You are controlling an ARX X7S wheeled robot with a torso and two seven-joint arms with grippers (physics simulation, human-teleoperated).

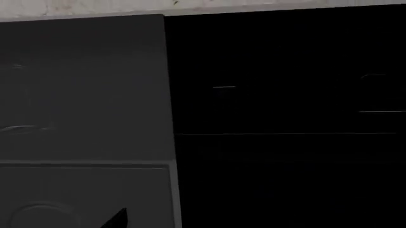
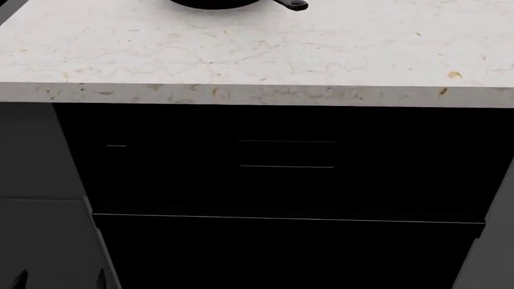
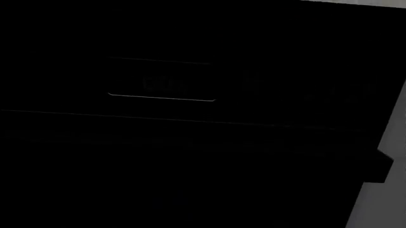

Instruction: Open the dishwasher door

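glossy black pretty much fills everything. head view has the dishwasher door [image 2: 289, 253] as the wide black panel low in the middle, with a thin pale line along its top edge, and it looks closed and flush with the front. right above it is the black control strip [image 2: 285, 159] with a couple of thin horizontal lines, and over that the speckled pale stone countertop [image 2: 257, 54], where a dark pan [image 2: 233, 3] just peeks in at the far edge. a grey cabinet panel [image 2: 36, 198] sits to the left of the door.

left wrist view shows the same grey cabinet next to the black front, with a dark sliver near the picture's edge that might be part of the gripper. honestly can't tell how either set of jaws stands. right wrist view is nearly all black door.
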